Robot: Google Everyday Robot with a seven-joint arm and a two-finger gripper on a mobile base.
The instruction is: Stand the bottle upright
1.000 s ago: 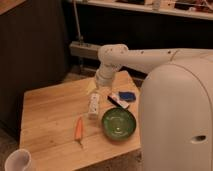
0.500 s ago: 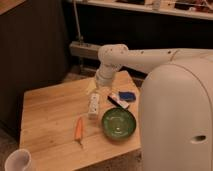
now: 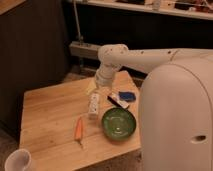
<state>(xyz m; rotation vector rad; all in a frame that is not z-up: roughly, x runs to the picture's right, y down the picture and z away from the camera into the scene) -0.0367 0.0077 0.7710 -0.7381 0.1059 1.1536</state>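
The bottle [image 3: 93, 104] is slim and whitish-clear with a pale label. It lies on its side on the wooden table [image 3: 50, 110], just left of the green bowl. My gripper [image 3: 98, 89] hangs from the white arm directly above the bottle's far end, very close to it. An orange carrot [image 3: 78, 129] lies in front of the bottle.
A green bowl [image 3: 119, 123] sits right of the bottle. A blue and white object [image 3: 122, 98] lies behind the bowl. A white cup [image 3: 17, 161] stands at the front left corner. My white body [image 3: 175, 115] fills the right side. A dark wall is behind.
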